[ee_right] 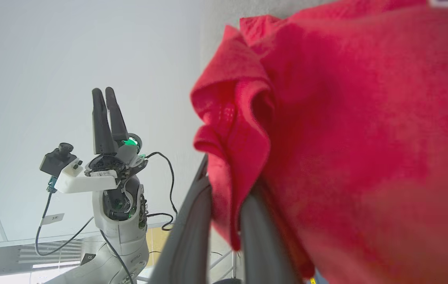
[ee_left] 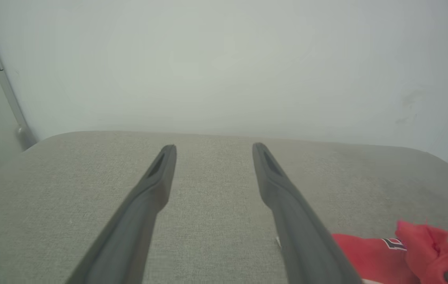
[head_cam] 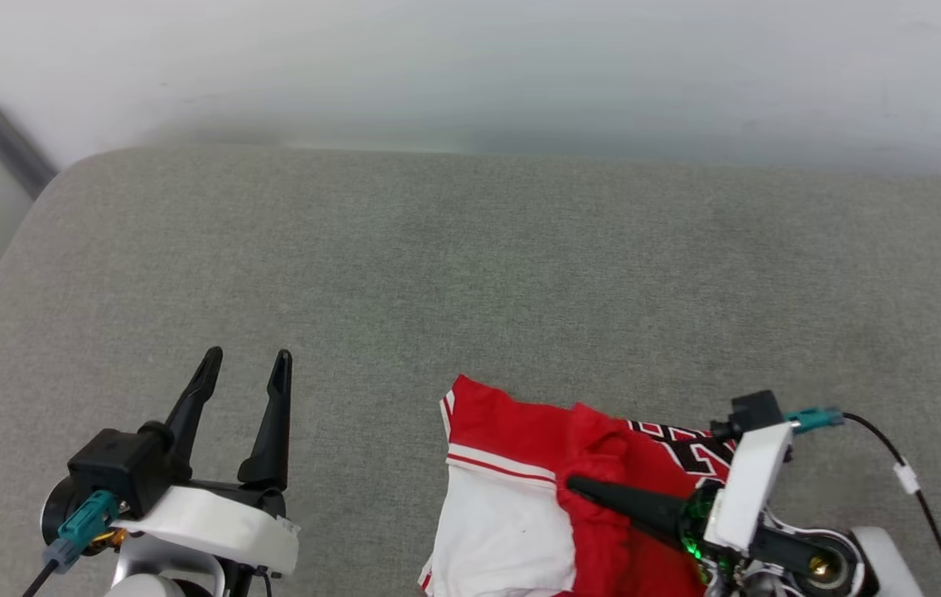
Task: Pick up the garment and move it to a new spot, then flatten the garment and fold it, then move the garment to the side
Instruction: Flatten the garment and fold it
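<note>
Right pincer (head_cam: 576,486) clamped on a bunched red fold of the shirt (head_cam: 503,431). Left pincer (head_cam: 246,363) spread apart, empty; shirt to its right.

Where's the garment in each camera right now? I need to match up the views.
Head view: the garment lies at bottom centre-right, with a red fold pinched by the right gripper.
Left wrist view: a red bunch in the bottom right corner.
Right wrist view: red cloth across the right half, draped over the fingers.
Shared landmark: the left gripper.
</note>
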Tool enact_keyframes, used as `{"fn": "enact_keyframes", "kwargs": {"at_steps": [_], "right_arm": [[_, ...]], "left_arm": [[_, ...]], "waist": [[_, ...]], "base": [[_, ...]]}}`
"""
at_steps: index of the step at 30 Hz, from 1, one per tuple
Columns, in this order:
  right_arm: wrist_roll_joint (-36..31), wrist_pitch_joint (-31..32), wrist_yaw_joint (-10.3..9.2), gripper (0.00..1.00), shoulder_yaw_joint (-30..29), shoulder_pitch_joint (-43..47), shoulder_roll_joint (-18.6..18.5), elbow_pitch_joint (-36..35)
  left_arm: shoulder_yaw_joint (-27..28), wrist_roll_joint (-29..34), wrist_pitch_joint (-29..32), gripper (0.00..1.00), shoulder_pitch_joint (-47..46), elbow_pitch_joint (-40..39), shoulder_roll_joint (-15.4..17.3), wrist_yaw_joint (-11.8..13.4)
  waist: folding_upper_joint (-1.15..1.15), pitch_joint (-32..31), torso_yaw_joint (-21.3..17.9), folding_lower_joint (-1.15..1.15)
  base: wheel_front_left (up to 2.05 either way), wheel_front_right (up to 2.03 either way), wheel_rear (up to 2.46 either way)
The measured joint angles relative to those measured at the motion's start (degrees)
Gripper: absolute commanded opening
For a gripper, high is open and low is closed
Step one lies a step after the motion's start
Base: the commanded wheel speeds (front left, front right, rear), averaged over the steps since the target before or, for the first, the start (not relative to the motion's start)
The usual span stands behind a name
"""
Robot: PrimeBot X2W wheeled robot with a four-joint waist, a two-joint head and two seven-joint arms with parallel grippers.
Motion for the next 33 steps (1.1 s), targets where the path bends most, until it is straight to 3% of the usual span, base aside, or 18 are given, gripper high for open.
{"fn": "enact_keyframes", "kwargs": {"at_steps": [6, 7, 8, 9, 10, 16, 19, 22, 26, 33], "right_arm": [[4.3, -8.5, 0.0, 0.0, 11.5, -3.9, 0.0, 5.0], [4.3, -9.9, 0.0, 0.05, 12.8, -4.4, 0.0, 6.0], [4.6, -11.2, 0.0, 0.31, 14.0, -4.8, 0.0, 6.8], [5.3, -12.2, 0.0, 0.78, 15.0, -5.1, 0.0, 7.5], [5.7, -13.1, 0.0, 1.0, 16.1, -5.3, 0.0, 8.0], [6.9, -18.2, 0.0, 1.0, 19.9, -7.5, 0.0, 7.2], [3.8, -21.6, 0.0, 1.0, 20.5, -8.8, -0.4, 3.4], [-4.5, -27.8, 0.0, 1.0, 21.6, -9.7, -3.6, -0.5], [-23.4, -37.2, 0.0, 1.0, 21.1, -9.9, -10.6, -0.5], [-43.6, -42.7, 0.0, 1.0, 6.4, -4.5, -12.4, -1.4]], "left_arm": [[-0.4, -0.1, -0.3, 1.0, -1.0, 1.3, -0.8, -0.9], [-0.4, -0.1, -0.3, 1.0, -1.0, 1.5, -0.9, -1.0], [-0.5, -0.1, -0.3, 1.0, -1.0, 1.7, -1.0, -1.0], [-0.5, -0.1, -0.4, 1.0, -1.0, 1.8, -1.2, -1.1], [-0.4, -0.1, -0.4, 1.0, -1.0, 1.9, -1.3, -1.3], [-0.1, -0.3, -0.7, 1.0, -1.0, 2.7, -1.4, -1.5], [0.1, -0.3, -0.8, 1.0, -1.0, 2.8, -1.4, -1.5], [0.4, -0.3, -0.8, 1.0, -0.7, 2.9, -1.3, -1.2], [1.0, -0.4, -0.9, 1.0, 0.3, 2.9, -1.3, -0.6], [3.3, -0.9, -1.3, 1.0, 2.0, 3.3, -2.2, -0.4]], "waist": [[0.0, 1.4, 1.9, 0.0], [0.0, 1.5, 2.1, 0.0], [0.0, 1.7, 2.2, 0.0], [0.0, 1.8, 2.3, 0.0], [0.0, 1.9, 2.4, 0.0], [0.0, 1.9, 1.4, 0.0], [0.0, 1.5, 0.4, 0.0], [0.0, 0.9, -0.8, 0.0], [0.0, 0.0, -2.6, 0.0], [0.0, -1.2, -5.8, 0.0]], "base": [[0.0, 0.0, 0.0], [0.0, 0.0, 0.0], [0.0, 0.0, 0.0], [0.0, 0.0, 0.0], [0.0, 0.0, 0.0], [0.0, 0.0, 0.0], [0.0, 0.0, 0.0], [0.0, 0.0, 0.0], [0.0, 0.0, 0.0], [0.0, 0.0, 0.0]]}}
